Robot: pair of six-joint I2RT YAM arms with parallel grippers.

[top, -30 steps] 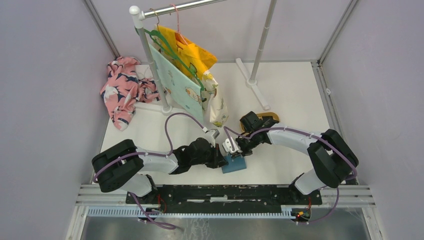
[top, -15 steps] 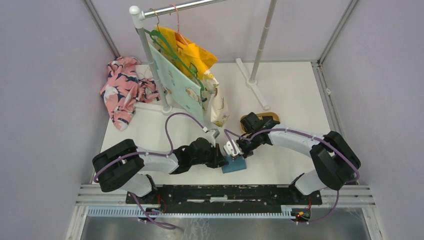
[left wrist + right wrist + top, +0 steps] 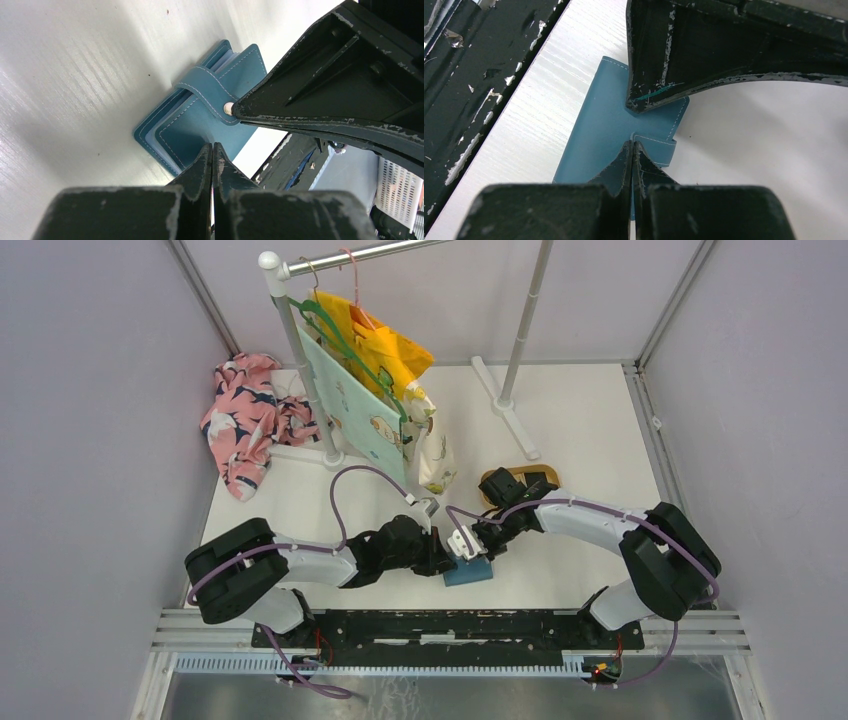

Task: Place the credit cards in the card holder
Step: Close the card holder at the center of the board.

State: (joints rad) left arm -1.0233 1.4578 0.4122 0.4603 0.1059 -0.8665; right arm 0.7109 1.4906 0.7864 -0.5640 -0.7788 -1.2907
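Near the table's [image 3: 580,420] front edge, between the two arms, the card holder [image 3: 468,569] lies flat and folded, its snap tab [image 3: 210,90] wrapped over one edge. The left gripper [image 3: 440,562], fingers pressed together and empty, meets its left side. The right gripper [image 3: 478,545], likewise pressed together, points down at the tab, apparently touching it. No credit cards show.

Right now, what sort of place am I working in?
Probably a staged lab test cell, not a home: plain walls box in a white table, a metal rail runs along its near edge, and a clothes rack stands as a prop.
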